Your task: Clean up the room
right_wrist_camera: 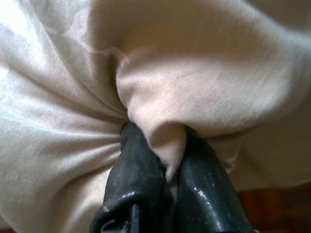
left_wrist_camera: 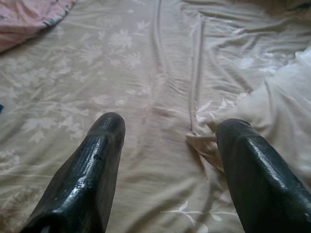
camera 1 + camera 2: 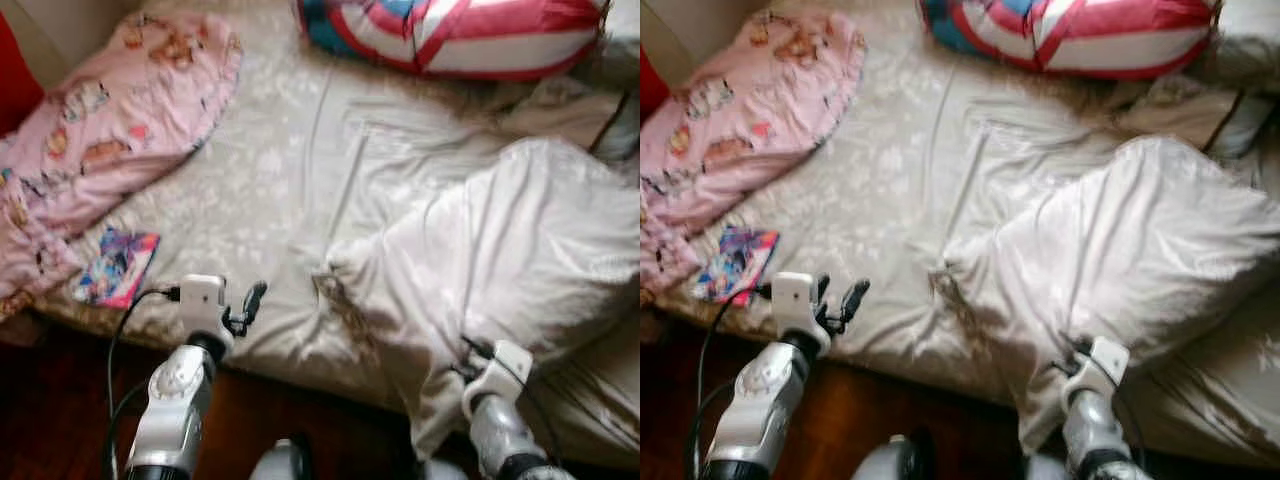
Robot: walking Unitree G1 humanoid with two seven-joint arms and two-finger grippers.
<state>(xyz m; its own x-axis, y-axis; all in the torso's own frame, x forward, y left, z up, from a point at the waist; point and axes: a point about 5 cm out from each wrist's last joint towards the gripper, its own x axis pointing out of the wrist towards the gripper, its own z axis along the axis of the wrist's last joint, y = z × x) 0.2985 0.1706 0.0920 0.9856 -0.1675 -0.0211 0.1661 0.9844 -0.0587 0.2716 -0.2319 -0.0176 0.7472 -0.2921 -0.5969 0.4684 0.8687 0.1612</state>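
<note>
sheet (image 3: 270, 170): beige floral; blanket (image 3: 110, 120): pink cartoon print; pillow (image 3: 460, 35): red-white-blue stripes

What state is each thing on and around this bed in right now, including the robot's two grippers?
Left gripper: open, holding nothing, above the bedsheet.
Right gripper: shut on a fold of the pale blanket.
Pale blanket: bunched, its corner hanging over the bed's near edge.
Bedsheet: wrinkled, uncovered on the robot's left.
Pink blanket: crumpled at the far left.
Colourful book: closed, lying flat near the edge.
Striped pillow: lying at the far side.
</note>
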